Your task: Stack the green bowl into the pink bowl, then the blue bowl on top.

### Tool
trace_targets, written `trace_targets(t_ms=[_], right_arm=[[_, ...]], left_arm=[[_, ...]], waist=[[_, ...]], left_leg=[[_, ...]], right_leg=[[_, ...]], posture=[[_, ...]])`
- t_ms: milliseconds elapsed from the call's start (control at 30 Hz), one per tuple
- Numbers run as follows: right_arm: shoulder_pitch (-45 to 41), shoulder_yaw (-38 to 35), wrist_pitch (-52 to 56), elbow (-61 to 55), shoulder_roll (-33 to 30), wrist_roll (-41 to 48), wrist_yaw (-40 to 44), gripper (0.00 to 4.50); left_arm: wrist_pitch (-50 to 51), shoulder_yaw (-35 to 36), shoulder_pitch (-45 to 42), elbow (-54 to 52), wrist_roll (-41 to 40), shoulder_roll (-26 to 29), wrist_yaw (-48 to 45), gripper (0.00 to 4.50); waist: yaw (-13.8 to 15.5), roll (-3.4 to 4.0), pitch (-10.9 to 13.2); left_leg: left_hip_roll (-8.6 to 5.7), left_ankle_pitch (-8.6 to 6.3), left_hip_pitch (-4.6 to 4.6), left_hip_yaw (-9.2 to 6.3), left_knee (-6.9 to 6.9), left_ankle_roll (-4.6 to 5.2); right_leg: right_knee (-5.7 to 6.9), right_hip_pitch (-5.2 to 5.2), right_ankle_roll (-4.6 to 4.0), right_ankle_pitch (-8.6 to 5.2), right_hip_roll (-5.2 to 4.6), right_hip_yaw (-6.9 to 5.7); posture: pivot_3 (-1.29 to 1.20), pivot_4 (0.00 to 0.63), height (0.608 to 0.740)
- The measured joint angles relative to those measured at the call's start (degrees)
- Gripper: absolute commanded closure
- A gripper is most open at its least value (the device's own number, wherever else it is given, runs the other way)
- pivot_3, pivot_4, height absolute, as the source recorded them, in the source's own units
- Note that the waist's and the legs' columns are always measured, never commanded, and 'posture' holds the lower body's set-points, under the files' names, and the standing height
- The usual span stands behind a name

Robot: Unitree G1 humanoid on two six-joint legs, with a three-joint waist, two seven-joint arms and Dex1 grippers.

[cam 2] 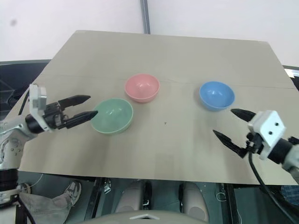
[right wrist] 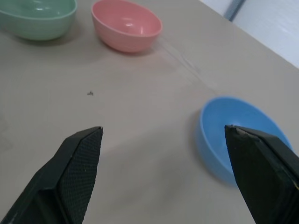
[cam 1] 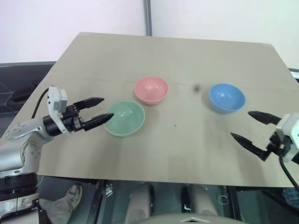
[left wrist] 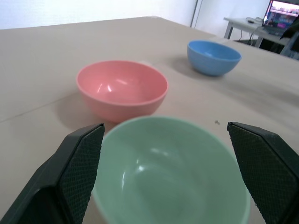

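We see our left fingers (cam 1: 99, 109) spread wide beside the green bowl (cam 1: 125, 118), our right fingers (cam 1: 246, 125) spread near the blue bowl (cam 1: 227, 97); pink bowl (cam 1: 151, 89) mid-counter (cam 1: 187, 51).

three small plastic bowls, upright and unstacked, on a tan table

the green bowl (cam 1: 124, 118) sits nearest, the pink bowl (cam 1: 151, 90) just beyond it with a narrow gap between, and the blue bowl (cam 1: 227, 97) well apart to their right.
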Motion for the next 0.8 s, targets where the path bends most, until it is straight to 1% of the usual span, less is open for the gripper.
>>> trace_targets(t_ms=[67, 100, 133, 167, 267, 400, 533, 600, 633, 667, 700, 767, 800], right_arm=[[-8.48, 7.7, -1.54, 3.71, -1.41, -4.21, 0.55, 0.0], [-9.13, 8.31, -1.79, 4.04, -1.42, -4.63, 0.65, 0.0], [-12.49, 11.44, -2.74, 5.43, -1.43, -6.48, 1.19, 0.0], [-19.61, 18.72, -5.13, 9.97, -0.72, -9.91, 2.91, 0.0], [-28.01, 26.62, -9.65, 17.14, 1.45, -14.62, 5.66, 0.0], [-36.47, 33.41, -16.05, 26.78, 4.81, -19.73, 9.3, 0.0], [-41.34, 35.51, -20.09, 32.48, 7.86, -21.41, 11.42, 0.0], [-41.1, 35.13, -19.71, 32.85, 8.37, -19.89, 12.22, 0.0], [-39.67, 33.83, -17.99, 31.48, 8.76, -17.74, 12.64, 0.0], [-38.86, 33.34, -16.95, 30.6, 8.94, -16.52, 12.72, 0.0], [-35.15, 30.42, -14.09, 26.96, 8.56, -13.5, 12.38, 0.0], [-29.8, 26.9, -9.46, 21.15, 7.66, -9.45, 11.42, 0.0], [-26.2, 24.18, -6.57, 17.16, 6.78, -7.36, 10.36, 0.0]], left_arm=[[-0.4, -0.79, -2.09, -0.11, 0.17, -1.38, 1.09, 0.06], [-0.54, -0.8, -2.15, -0.21, 0.18, -1.49, 1.15, 0.06], [-1.14, -1.09, -2.64, -0.28, 0.29, -1.83, 1.54, 0.06], [-2.13, -1.13, -3.15, -0.11, 1.17, -1.79, 1.9, 0.06], [-2.72, -1.28, -2.59, -0.16, 1.3, -1.3, 0.47, 0.06], [-1.56, -0.87, -0.58, -0.49, 0.81, 0.01, -0.96, 0.06], [-2.26, -0.87, -0.4, -2.33, 2.68, 0.05, 1.37, 0.06], [-4.19, -2.49, -1.12, -2.88, 7.84, 0.86, 5.18, 0.06], [-4.81, -4.68, -2.48, -2.94, 11.04, 1.87, 6.98, 0.06], [-4.98, -5.55, -3.31, -3.03, 12.45, 2.49, 7.51, 0.06], [-4.56, -8.91, -7.2, -2.6, 14.72, 3.64, 7.31, 0.06], [-3.82, -13.68, -14.02, -1.77, 18.78, 6.53, 6.55, 0.06], [-4.07, -18.04, -19.06, -0.85, 22.5, 8.54, 5.15, 0.06]], waist=[[-0.39, 0.03, 0.04], [-0.39, 0.04, 0.04], [-0.44, 0.02, 0.04], [-0.42, 0.02, 0.05], [-0.8, 0.02, 0.06], [-1.19, 0.0, 0.1], [-1.0, 0.0, 0.15], [-0.66, 0.0, 0.15], [-0.4, -0.01, 0.15], [-0.19, -0.01, 0.15], [0.45, -0.06, 0.19], [1.17, -0.12, 0.24], [1.55, -0.12, 0.24]], left_leg=[[-0.04, 0.01, -0.01, 0.06, 0.01, 0.01], [-0.05, 0.01, -0.02, 0.05, 0.0, 0.01], [-0.06, 0.01, 0.0, 0.04, 0.0, 0.0], [-0.06, 0.01, -0.07, 0.15, -0.03, 0.0], [-0.06, 0.01, -0.07, 0.31, -0.04, -0.01], [-0.04, 0.02, -0.09, 0.41, -0.01, -0.02], [-0.04, 0.03, -0.1, 0.37, -0.01, -0.04], [-0.05, 0.05, -0.11, 0.38, -0.01, -0.07], [-0.05, 0.05, -0.11, 0.37, -0.01, -0.07], [-0.05, 0.05, -0.12, 0.39, -0.01, -0.07], [-0.06, 0.05, -0.18, 0.31, 0.0, -0.07], [-0.08, 0.05, -0.25, 0.22, 0.03, -0.08], [-0.15, 0.05, -0.28, 0.21, 0.04, -0.08]], right_leg=[[0.01, -0.03, 0.0, 0.0, 0.0, 0.04], [0.01, -0.04, 0.0, 0.0, 0.0, 0.04], [0.03, -0.03, 0.0, 0.01, 0.01, 0.03], [0.02, -0.08, 0.17, 0.12, 0.05, -0.02], [0.0, -0.1, 0.17, 0.12, 0.04, 0.03], [-0.02, -0.1, 0.19, 0.13, 0.02, 0.03], [0.01, -0.09, 0.19, 0.13, 0.01, -0.01], [0.02, -0.08, 0.18, 0.14, 0.0, -0.01], [0.03, -0.08, 0.18, 0.14, 0.01, -0.02], [0.03, -0.09, 0.18, 0.14, 0.01, -0.02], [0.05, -0.09, 0.18, 0.14, 0.0, -0.12], [0.02, -0.1, 0.18, 0.14, 0.0, -0.21], [0.02, -0.1, 0.18, 0.14, -0.01, -0.21]], posture=[[0.0, 0.15, 0.74], [0.0, 0.15, 0.74], [0.0, 0.15, 0.74], [0.0, 0.15, 0.74], [0.0, 0.15, 0.74], [0.0, 0.15, 0.74], [0.0, 0.15, 0.74], [0.0, 0.15, 0.74], [0.0, 0.15, 0.74], [0.0, 0.15, 0.74], [0.0, 0.15, 0.74], [0.0, 0.15, 0.74], [0.0, 0.15, 0.74]])
